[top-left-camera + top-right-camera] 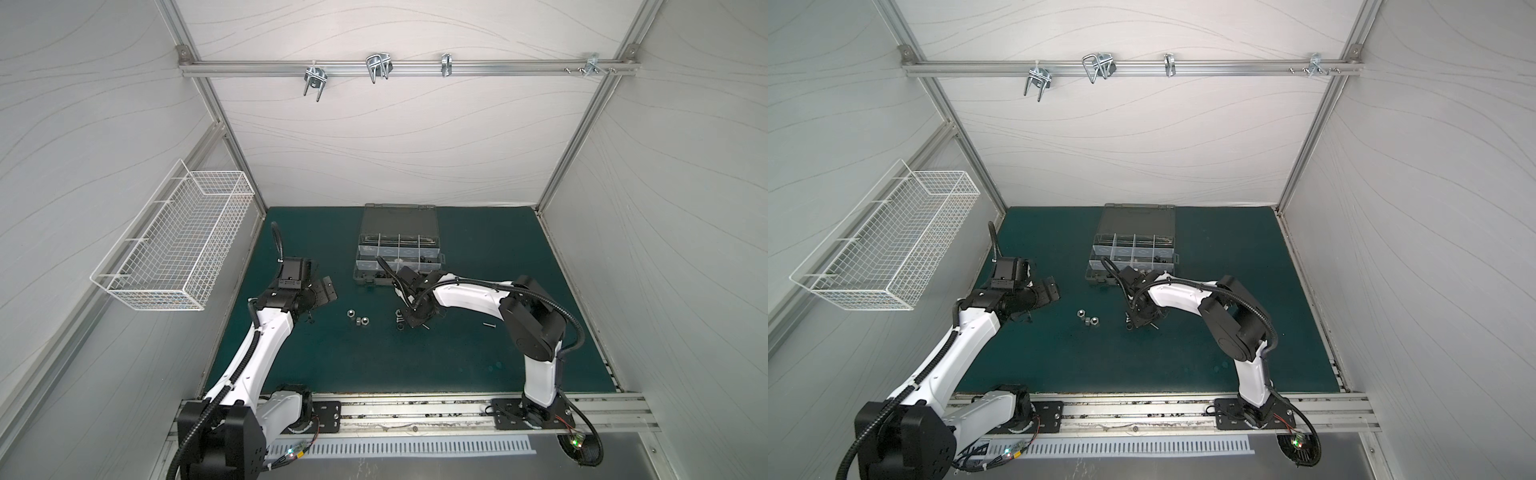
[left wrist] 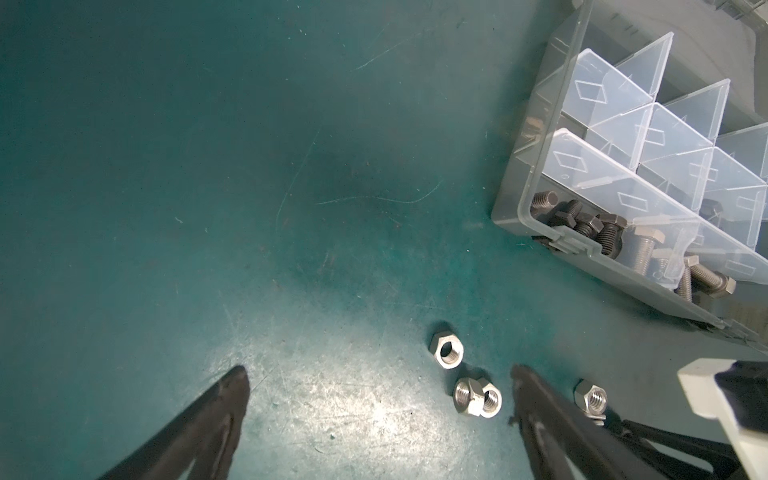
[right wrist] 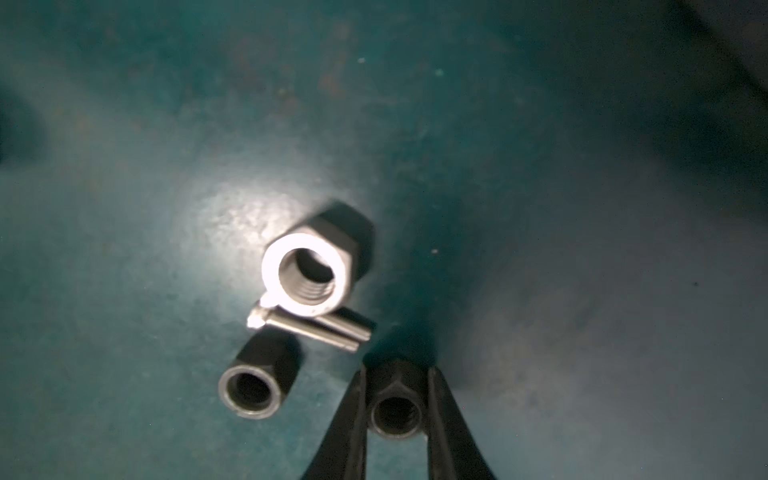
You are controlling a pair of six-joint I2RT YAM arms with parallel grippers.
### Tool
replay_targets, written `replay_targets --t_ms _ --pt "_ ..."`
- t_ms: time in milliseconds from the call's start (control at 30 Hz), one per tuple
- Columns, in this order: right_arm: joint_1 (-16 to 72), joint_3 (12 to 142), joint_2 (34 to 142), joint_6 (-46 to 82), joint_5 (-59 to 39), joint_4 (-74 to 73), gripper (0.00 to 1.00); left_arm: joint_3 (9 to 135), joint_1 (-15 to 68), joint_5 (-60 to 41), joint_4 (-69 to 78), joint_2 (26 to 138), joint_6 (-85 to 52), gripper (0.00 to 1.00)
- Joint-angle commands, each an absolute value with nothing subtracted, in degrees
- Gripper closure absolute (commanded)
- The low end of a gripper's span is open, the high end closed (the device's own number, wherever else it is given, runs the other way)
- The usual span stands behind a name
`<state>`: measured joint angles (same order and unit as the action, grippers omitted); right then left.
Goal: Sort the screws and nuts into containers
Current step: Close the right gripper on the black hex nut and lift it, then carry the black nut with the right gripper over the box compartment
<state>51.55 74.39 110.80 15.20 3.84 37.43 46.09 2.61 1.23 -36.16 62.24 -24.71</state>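
Teal bench (image 3: 582, 208): right hand (image 3: 397, 374) pinched a small black metal nut (image 3: 394, 409) between its fingertips, likely bound for the dark grey organizer case (image 1: 399, 218); left hand (image 2: 380, 374) hung wide near silver hex nuts (image 2: 446, 351).

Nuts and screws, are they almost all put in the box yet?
Partly. Done: silver and black hex bolts lie in the organizer case. In hand: the right gripper is shut on a black nut. Left: three silver nuts near the open left gripper, plus a fourth silver nut, thin screws and a second black nut on the mat.
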Motion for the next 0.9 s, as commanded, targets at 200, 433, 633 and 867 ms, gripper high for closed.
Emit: replay_targets --t_ms 200,433,633,867 --pt "47.34 75.73 104.1 14.0 2.69 40.18 1.0 48.77 2.02 0.88 -36.04 61.69 -25.6 0.01" --pt "42.6 80.43 101.6 12.41 5.72 40.21 1.0 48.62 2.03 0.79 -35.77 61.64 -25.67 0.01" --pt "37.8 87.1 104.78 11.19 6.82 39.43 1.0 48.73 2.02 0.8 -35.94 61.95 -25.66 0.01" --pt "34.15 96.11 111.36 9.48 8.27 39.68 1.0 48.74 2.02 0.89 -35.88 61.78 -25.61 0.01"
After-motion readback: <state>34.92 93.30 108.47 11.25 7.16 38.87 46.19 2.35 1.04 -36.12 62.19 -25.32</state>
